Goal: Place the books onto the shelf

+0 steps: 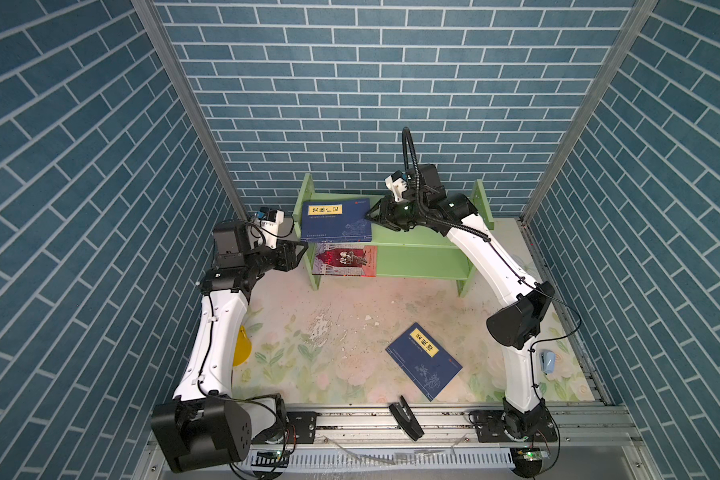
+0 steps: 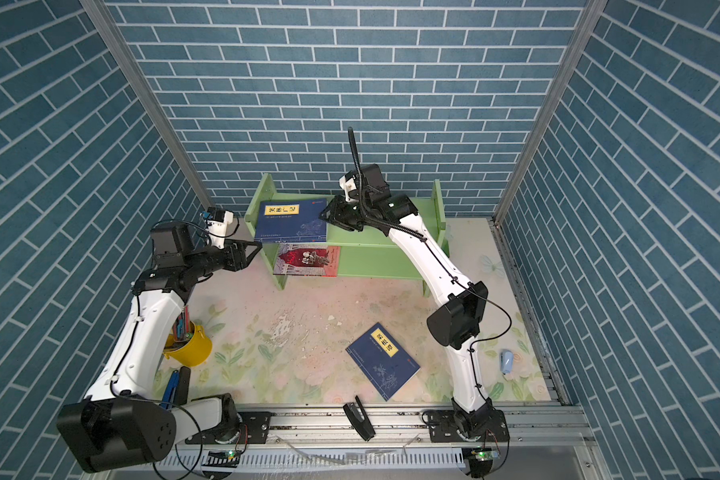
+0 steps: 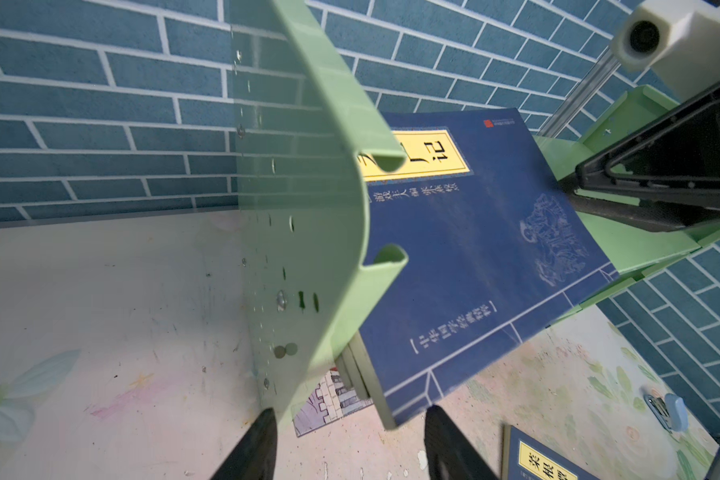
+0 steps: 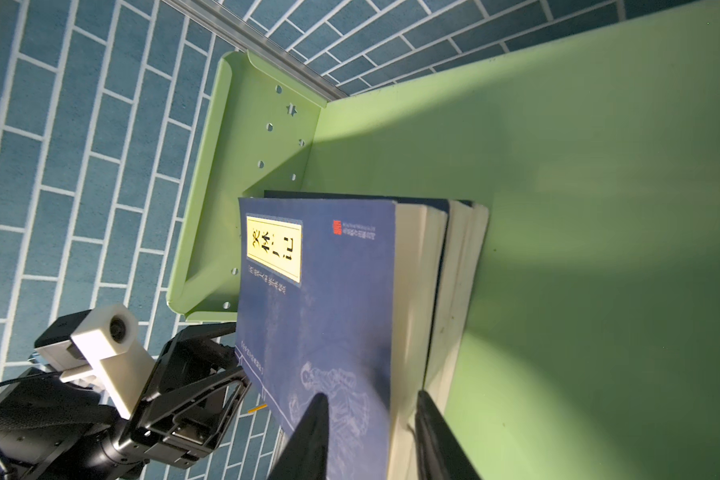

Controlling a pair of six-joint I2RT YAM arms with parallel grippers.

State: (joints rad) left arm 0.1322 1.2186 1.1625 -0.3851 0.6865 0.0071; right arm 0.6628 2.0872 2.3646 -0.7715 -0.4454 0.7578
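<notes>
The light green shelf (image 1: 416,240) (image 2: 371,241) stands at the back of the table. On the left of its top tier lies a stack of dark blue books (image 1: 335,220) (image 2: 292,220) (image 4: 333,291). A red castle book (image 1: 344,261) (image 2: 306,259) lies on the lower tier. One more blue book (image 1: 424,360) (image 2: 383,360) lies flat on the table. My right gripper (image 1: 367,215) (image 4: 373,403) straddles the top book's right edge, one finger over the cover and one at the seam beneath; whether it presses is unclear. My left gripper (image 1: 302,254) (image 3: 352,419) hangs open and empty just outside the shelf's left side panel (image 3: 308,208).
A yellow bucket (image 2: 188,345) with pens stands by the left arm, with a blue-handled tool (image 2: 171,384) in front of it. A small blue stapler (image 1: 548,361) lies at the right edge. A black stapler (image 1: 406,422) rests on the front rail. Brick-patterned walls close three sides.
</notes>
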